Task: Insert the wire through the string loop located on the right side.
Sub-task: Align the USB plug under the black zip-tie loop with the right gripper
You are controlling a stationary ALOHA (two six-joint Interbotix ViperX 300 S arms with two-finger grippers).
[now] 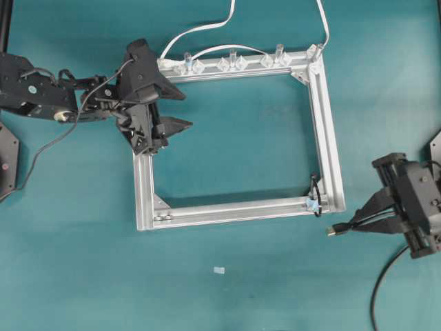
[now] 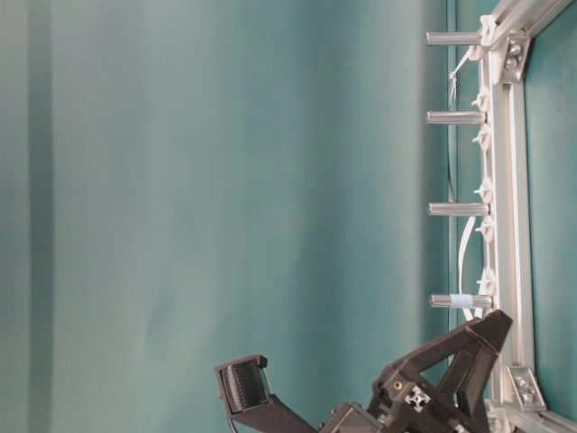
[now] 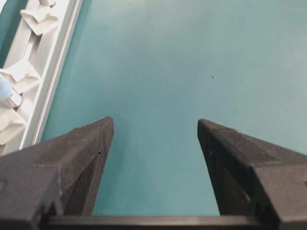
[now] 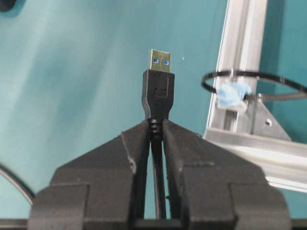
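Wire: pinched in right claw, plug sticking out past the tips.
Loop: just left of plug, apart.
Left claw: gaping, holds nothing.
Writing: none legible.

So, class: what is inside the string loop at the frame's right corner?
Nothing is threaded through the string loop yet; only the metal frame and teal table show through it. The wire sits outside, clamped in the right gripper.

hidden: wire vanishes between the right gripper's fingers | cut off: string loop runs past the right wrist view's edge; aluminium frame clipped in table-level view | too small: loop overhead
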